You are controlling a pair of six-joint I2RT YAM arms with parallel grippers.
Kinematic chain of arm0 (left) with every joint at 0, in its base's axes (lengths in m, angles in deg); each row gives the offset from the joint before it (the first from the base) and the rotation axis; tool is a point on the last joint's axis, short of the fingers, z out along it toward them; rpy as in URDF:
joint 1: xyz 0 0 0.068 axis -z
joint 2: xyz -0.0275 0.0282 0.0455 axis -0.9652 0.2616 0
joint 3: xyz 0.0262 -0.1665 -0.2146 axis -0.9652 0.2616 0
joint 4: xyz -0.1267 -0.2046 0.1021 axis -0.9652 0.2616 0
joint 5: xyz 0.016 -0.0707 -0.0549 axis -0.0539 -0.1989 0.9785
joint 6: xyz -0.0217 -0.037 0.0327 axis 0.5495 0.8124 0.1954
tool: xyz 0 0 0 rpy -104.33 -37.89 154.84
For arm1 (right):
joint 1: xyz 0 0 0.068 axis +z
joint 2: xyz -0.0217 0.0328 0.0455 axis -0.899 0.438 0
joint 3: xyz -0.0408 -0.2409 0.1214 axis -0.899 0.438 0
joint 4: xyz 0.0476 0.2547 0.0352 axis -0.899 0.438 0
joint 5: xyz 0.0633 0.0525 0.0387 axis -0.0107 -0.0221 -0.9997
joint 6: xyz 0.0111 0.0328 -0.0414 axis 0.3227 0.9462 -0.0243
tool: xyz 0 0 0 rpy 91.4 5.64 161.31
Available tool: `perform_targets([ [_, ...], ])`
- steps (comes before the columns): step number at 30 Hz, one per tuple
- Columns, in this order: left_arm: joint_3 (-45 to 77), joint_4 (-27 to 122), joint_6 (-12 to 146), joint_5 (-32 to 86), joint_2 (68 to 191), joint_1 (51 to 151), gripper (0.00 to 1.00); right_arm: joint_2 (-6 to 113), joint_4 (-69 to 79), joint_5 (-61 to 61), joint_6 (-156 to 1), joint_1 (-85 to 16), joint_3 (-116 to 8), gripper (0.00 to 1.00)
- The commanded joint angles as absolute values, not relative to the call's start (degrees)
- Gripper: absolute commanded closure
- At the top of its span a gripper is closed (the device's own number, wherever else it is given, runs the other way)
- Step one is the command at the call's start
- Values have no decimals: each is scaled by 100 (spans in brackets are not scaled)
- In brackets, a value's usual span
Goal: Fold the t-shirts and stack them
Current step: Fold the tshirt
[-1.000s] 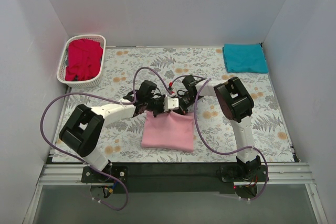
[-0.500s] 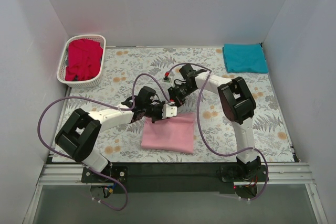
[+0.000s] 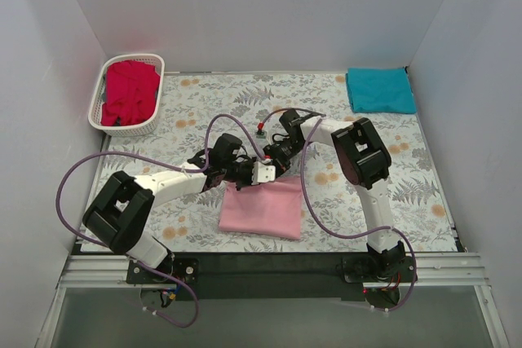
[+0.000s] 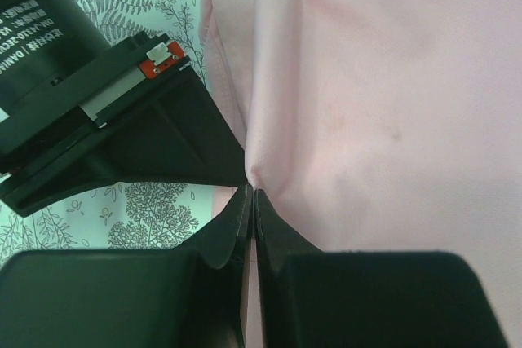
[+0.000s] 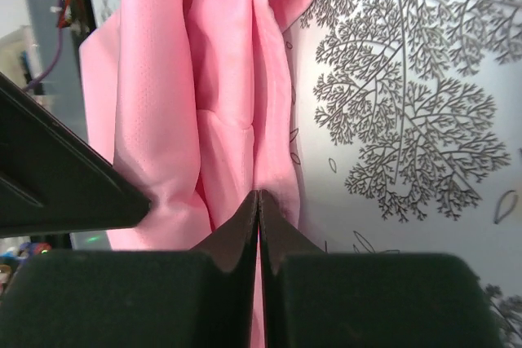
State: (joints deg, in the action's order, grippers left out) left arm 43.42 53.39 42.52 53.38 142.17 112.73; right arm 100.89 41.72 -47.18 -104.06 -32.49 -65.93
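Pink shirt (image 3: 263,205): folded rectangle, flat on desk (image 3: 424,177), near edge, centre.
Left gripper (image 4: 251,193): closed, pinching fold at far edge of shirt.
Right gripper (image 5: 258,198): closed on same edge, just beside left.
Cloth thin, light, limp; bunches into creases at pinch. Layers judged liable to slide apart.
Advice: take doubled edge near corners, all layers together, lift level.
Teal shirt (image 3: 380,90): folded, far right corner.
Red shirt (image 3: 129,91): heaped in basket (image 3: 134,57).
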Motion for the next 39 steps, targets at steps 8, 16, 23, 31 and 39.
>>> perform_targets([
  [8,4080,4719,4178,5070,14058,11289,100,10296,4353,-5112,-10686,-3229,-6414,96],
  [16,3781,4523,4179,5061,14445,11122,100,10235,4362,-5130,-10721,-3229,-6379,96],
  [23,4009,4523,4021,5009,14559,11114,100,10191,4397,-4771,-10730,-3247,-6607,96],
  [31,4045,4592,3977,5026,14507,11105,100,9839,4520,-3752,-10651,-3264,-7353,81],
  [39,3922,4839,4037,4904,14437,11105,94,9523,4845,-3056,-10686,-3352,-8048,59],
])
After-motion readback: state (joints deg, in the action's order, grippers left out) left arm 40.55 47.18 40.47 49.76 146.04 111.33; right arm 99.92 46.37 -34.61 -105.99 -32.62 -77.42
